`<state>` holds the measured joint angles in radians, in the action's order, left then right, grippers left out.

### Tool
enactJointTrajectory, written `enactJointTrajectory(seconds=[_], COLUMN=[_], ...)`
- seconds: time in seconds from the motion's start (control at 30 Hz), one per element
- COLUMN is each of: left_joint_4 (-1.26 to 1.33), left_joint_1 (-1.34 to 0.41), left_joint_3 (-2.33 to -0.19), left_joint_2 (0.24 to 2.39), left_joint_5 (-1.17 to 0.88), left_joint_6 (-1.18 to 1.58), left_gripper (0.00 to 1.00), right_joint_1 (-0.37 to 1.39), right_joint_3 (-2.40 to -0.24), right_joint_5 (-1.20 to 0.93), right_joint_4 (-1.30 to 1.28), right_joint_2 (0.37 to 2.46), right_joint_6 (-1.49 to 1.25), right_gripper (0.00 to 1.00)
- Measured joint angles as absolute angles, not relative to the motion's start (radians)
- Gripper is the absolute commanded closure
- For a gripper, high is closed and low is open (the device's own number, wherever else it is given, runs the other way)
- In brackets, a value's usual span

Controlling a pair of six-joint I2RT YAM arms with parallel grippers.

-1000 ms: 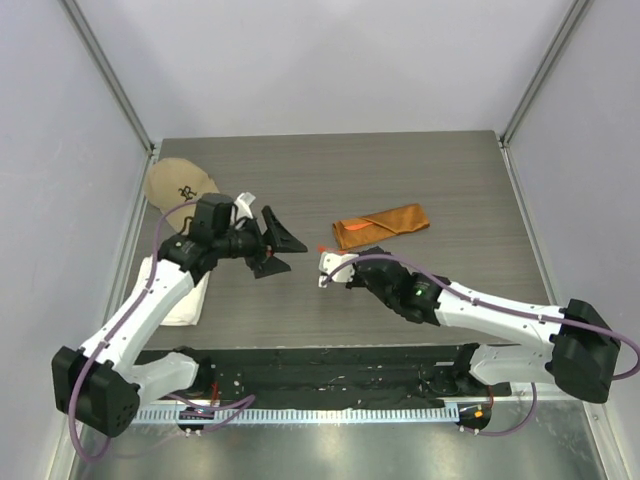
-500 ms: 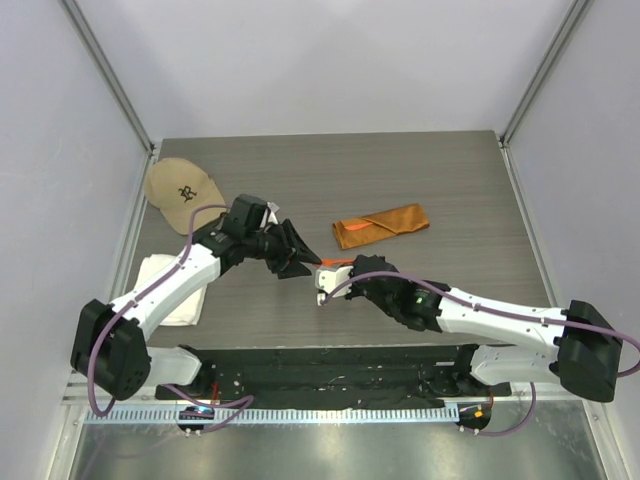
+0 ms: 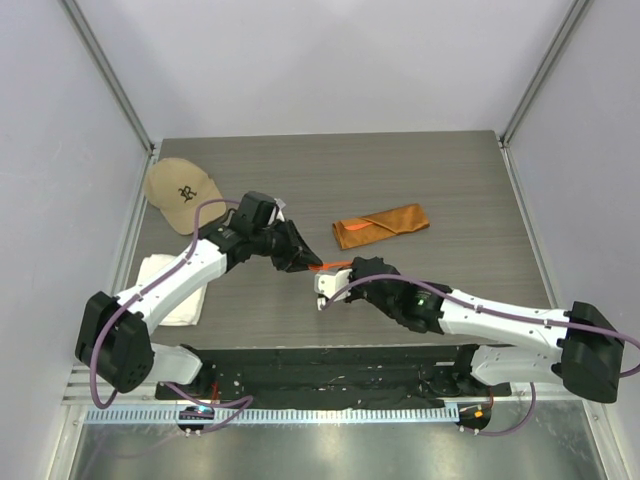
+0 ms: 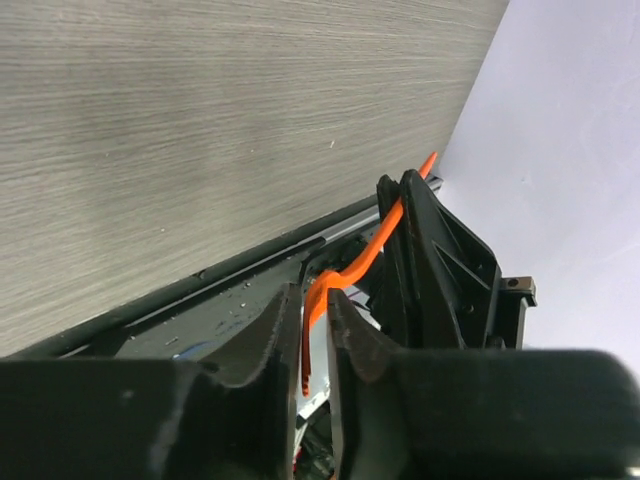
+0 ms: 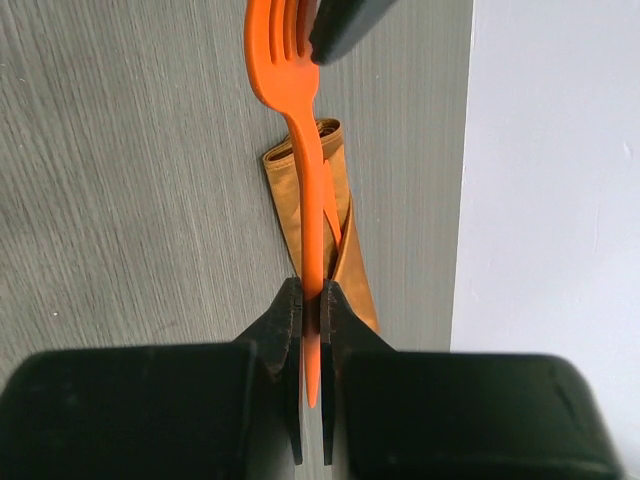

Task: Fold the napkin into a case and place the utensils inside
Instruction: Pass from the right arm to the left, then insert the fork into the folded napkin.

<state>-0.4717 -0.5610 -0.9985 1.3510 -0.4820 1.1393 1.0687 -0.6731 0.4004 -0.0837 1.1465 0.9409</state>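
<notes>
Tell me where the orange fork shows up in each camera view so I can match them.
Top external: the fork is mid-table between the left hand and the right hand, nearer the arms than the napkin case.
Left wrist: the fork rises from between the fingers toward the upper right.
Right wrist: the fork stands upright at centre, tines up.
Shared landmark: the grey wood-grain table, in all three.
</notes>
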Motion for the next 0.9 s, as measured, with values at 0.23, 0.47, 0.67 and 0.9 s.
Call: enactJointTrajectory(seconds=[0.23, 0.47, 0.67, 0.9], left_joint_4=[-0.479, -0.442, -0.290, -0.100], left_joint_1=[-0.562, -0.563, -0.563, -0.563], left_joint_3=[-1.000, -0.968, -0.942, -0.962], left_joint_2=[1.350, 1.289, 1.372, 1.608], left_joint_5=[-0.449, -0.282, -0.191, -0.185], left_joint_6=[1.103, 1.061, 1.066, 1.075], left_gripper=[1.00, 1.00, 1.00, 1.00], right_joint_1=[1.070, 0.968, 0.745, 0.347], right_joint_3=[-0.670, -0.683, -0.765, -0.957], right_joint_5=[0.391, 0.449, 0.501, 0.272], right_joint_4=[-0.082, -0.104, -0.192, -0.295], right_joint_2=[1.138, 1.121, 1.124, 1.267], right_joint_6=[0.883, 0.579, 0.246, -0.153], right_gripper=[0.18, 0.00, 0.05, 0.90])
